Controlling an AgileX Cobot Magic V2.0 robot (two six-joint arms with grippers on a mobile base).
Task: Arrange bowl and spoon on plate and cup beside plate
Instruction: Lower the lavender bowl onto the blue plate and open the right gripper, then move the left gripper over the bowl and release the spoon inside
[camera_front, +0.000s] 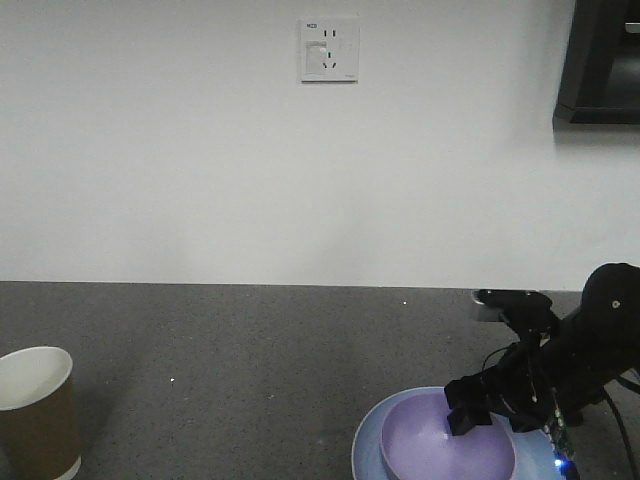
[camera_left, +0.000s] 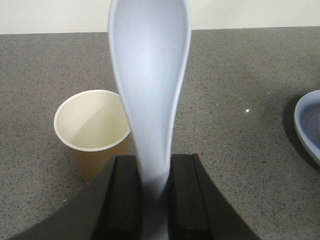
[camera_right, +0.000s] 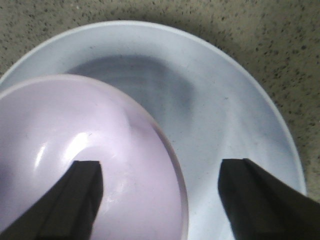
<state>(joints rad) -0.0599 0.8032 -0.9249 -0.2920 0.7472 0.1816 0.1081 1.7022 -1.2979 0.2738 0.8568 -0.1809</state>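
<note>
My left gripper (camera_left: 154, 172) is shut on the stubby handle of the pale-blue spoon (camera_left: 150, 75), whose scoop points away above the counter. Below it and to the left stands the brown paper cup (camera_left: 92, 127), also at the lower left of the front view (camera_front: 35, 410). The lavender bowl (camera_right: 75, 160) rests on the light-blue plate (camera_right: 225, 110), toward its left side. My right gripper (camera_right: 162, 172) is open and straddles the bowl's right rim, one finger over the bowl's inside and one over the plate. From the front, the right gripper (camera_front: 488, 408) hangs over the bowl (camera_front: 440, 455) and plate (camera_front: 368, 440).
The dark speckled counter (camera_front: 250, 340) runs back to a white wall with a socket (camera_front: 329, 50). A dark cabinet (camera_front: 600, 60) hangs at the upper right. The plate's edge (camera_left: 307, 125) shows to the right of the spoon in the left wrist view.
</note>
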